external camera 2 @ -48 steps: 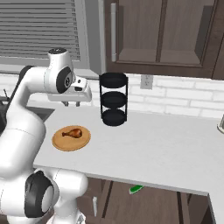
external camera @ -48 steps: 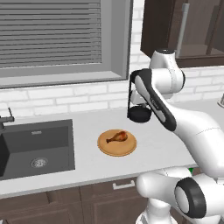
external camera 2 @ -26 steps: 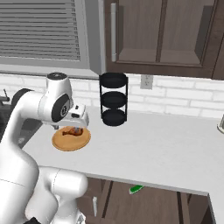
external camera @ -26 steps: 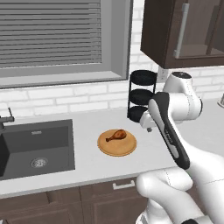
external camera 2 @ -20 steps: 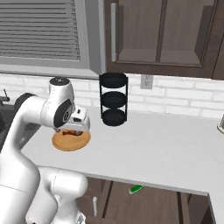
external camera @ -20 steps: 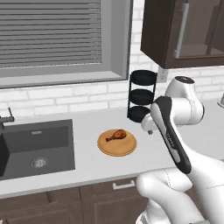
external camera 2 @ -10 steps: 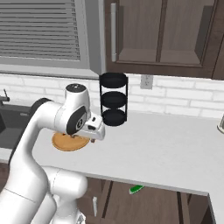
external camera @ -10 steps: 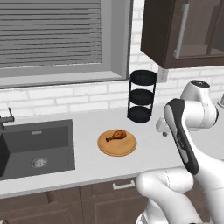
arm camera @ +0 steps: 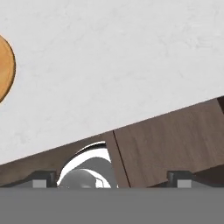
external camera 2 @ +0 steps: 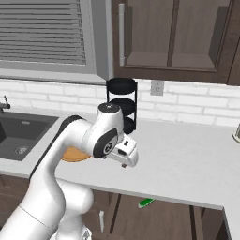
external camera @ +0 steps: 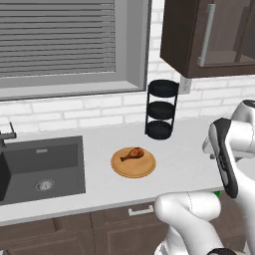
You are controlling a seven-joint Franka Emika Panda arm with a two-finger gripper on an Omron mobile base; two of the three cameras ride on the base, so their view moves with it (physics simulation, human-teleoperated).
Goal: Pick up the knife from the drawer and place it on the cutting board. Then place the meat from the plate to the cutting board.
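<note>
The round tan plate lies on the white counter with the reddish-brown meat on its far half. My gripper hangs over the counter's front part, right of the plate, pointing down. In the hand view its fingertips stand far apart with nothing between them: open. The plate's edge shows at the left of that view. The knife's green handle peeks out below the counter's front edge, in the dark space of the drawer. The cutting board is out of view.
A black three-tier rack stands at the brick back wall behind the plate. The dark sink is set into the counter at the left. Dark wall cabinets hang above. Brown cabinet fronts run below the counter edge.
My arm has swung from above the plate to the right and forward, toward the counter's front edge. The gripper has stayed open. The plate and meat have not moved.
</note>
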